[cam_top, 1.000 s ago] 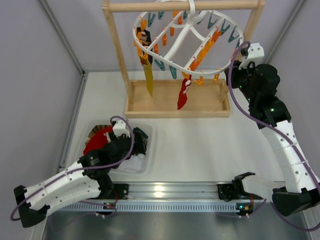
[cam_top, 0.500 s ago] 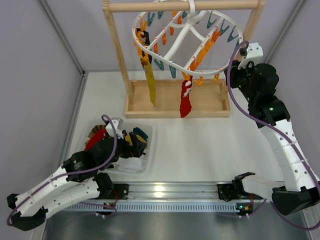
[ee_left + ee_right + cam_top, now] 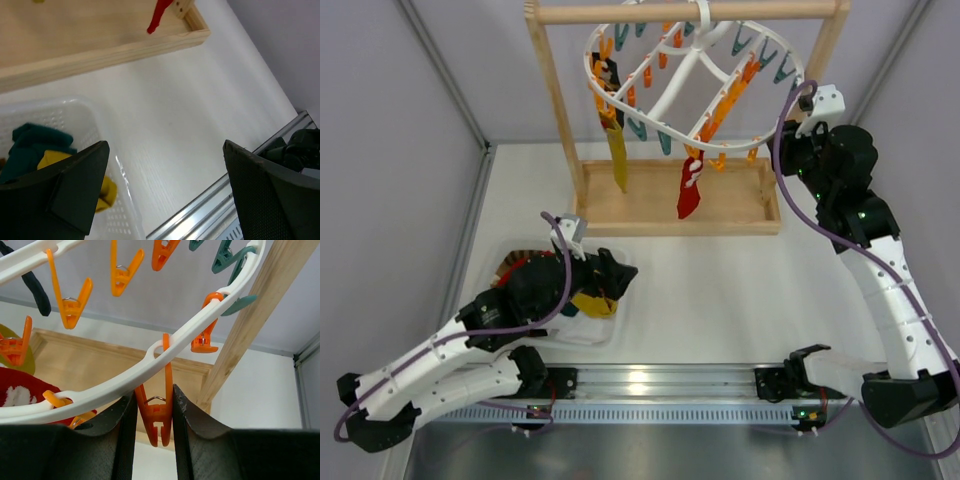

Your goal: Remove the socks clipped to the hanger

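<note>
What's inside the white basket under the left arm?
A teal sock and a yellow sock show in the basket; a red sock and a brown striped sock show beside the left arm.

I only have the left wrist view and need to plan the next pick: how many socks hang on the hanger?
Observer: The top view clearly shows three, a black sock, a mustard yellow sock and a red sock, all clipped to the hanger.
Operator: What is the right tool doing?
Observer: The right tool is closed on an orange clip hanging from the ring, and that clip holds no sock.
</note>
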`<state>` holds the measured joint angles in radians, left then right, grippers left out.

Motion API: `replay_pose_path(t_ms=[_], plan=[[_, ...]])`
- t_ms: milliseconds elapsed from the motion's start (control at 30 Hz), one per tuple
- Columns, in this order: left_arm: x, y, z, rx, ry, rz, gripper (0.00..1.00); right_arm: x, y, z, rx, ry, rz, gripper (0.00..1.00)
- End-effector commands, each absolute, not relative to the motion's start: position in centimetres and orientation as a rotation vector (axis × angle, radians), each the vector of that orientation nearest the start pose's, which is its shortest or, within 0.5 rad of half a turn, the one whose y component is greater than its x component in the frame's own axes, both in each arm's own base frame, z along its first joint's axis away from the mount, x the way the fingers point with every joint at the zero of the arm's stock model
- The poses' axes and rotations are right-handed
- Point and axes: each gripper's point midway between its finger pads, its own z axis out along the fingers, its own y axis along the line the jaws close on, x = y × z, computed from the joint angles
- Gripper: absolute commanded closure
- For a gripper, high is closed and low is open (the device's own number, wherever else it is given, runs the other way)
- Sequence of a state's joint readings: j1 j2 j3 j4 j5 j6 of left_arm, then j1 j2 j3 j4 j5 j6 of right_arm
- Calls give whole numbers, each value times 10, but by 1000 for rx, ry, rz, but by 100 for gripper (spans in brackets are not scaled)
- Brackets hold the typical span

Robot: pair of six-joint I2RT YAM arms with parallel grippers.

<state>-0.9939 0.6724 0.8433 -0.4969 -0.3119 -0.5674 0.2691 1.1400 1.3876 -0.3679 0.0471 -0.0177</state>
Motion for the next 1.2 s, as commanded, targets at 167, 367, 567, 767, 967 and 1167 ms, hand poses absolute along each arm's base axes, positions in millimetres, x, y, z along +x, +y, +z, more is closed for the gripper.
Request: replay_pose_path(t_ms=[167,367,567,767,967,1167], plan=[[216,-272,315,479,1392,-744,1,358,83,396,-201,1715,160,71],[265,-294,316,509,1322,-674,1,351,79,403,-195,1714,157,32],[303,-317,302,586,1282,-611,1,338,85,401,-185,1728,218,25],[333,-342,297,635,1274,-717,1,315,90,403,-199,1714,284,20],[364,-368,277,611,1333,-738,21,276,119,424,-313,1627,490,17],[370,-373,266,524,1398,-775,80,233,143,453,-422,1500,684,15]])
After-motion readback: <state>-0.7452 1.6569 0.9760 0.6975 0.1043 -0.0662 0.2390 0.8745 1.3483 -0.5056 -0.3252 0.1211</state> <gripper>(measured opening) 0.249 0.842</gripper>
